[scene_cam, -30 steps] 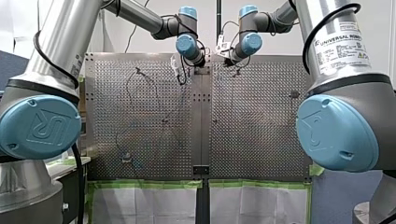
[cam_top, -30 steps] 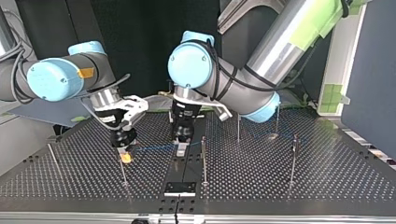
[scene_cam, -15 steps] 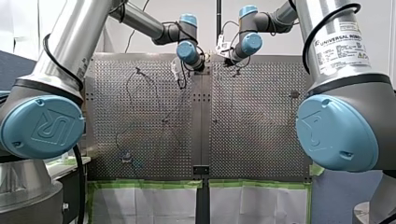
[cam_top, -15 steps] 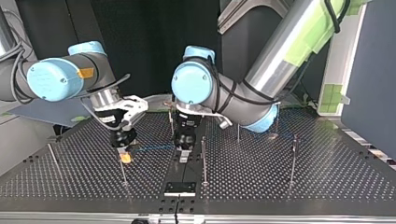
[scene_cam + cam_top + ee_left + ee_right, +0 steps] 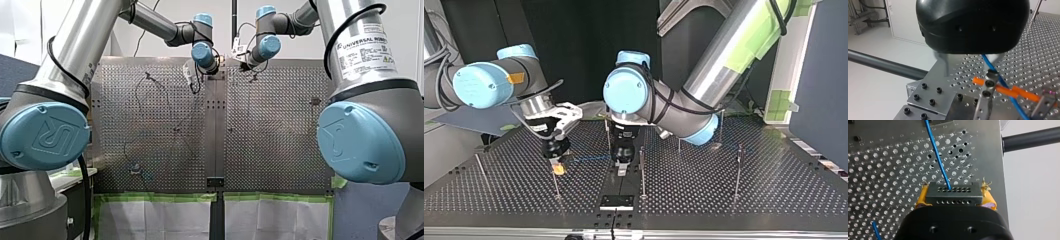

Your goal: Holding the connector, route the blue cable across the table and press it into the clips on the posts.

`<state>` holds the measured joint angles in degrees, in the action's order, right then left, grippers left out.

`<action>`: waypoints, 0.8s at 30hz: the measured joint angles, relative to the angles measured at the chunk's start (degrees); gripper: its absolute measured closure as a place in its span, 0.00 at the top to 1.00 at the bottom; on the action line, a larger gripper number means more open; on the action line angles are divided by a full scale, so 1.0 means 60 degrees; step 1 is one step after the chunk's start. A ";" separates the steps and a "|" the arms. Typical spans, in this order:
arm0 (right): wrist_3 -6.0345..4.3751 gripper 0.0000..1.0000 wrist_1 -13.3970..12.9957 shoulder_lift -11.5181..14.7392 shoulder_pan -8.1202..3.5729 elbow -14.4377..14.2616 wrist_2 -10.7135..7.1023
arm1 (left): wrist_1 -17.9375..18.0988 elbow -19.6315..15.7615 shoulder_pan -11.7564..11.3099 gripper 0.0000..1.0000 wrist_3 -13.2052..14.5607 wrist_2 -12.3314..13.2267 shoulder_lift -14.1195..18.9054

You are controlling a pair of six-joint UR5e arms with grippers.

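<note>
In the top view, my right gripper (image 5: 558, 168) is low over the perforated table (image 5: 749, 196), left of the middle. My left gripper (image 5: 622, 167) hangs just beside it, over the dark strip in the centre of the table. A thin line of the blue cable (image 5: 585, 160) runs between the two grippers, above the table.

In the right wrist view, the yellow pads (image 5: 921, 198) are pinching a dark grey connector (image 5: 951, 195) from both sides. The connector has two rows of small holes. The cable leaves the middle of it and goes ahead over the table, away from the fingers.

In the left wrist view, the two metal fingers (image 5: 945, 65) of the black gripper stand apart from each other, though they are blurred. The cable comes down between them, close to one finger. I cannot tell if it touches that finger. Just ahead of the fingers there is a thin metal post (image 5: 985, 100) with an orange clip (image 5: 1004, 90). The cable crosses the orange part just beside the post, but I cannot tell if it sits inside the clip. Several other thin posts (image 5: 737, 170) stand upright on the table, well apart from both grippers.
</note>
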<state>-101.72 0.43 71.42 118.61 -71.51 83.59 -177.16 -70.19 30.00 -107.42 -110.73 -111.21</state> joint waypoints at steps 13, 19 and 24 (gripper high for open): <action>0.0003 0.00 0.0021 -0.0009 0.0006 -0.0011 -0.0018 | -0.0459 -0.0026 0.0161 0.00 -0.0108 -0.0346 0.0015; 0.0003 0.00 0.0028 -0.0004 0.0019 -0.0050 -0.0010 | -0.0495 -0.0358 0.0284 0.00 -0.0111 -0.0802 0.0211; 0.0020 0.00 0.0022 -0.0005 0.0069 -0.0158 -0.0009 | -0.0141 -0.0763 0.0381 0.00 -0.0099 -0.0829 0.0591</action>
<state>-101.60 0.56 71.38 119.03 -72.46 83.53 -178.01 -74.77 32.28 -108.02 -115.70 -107.66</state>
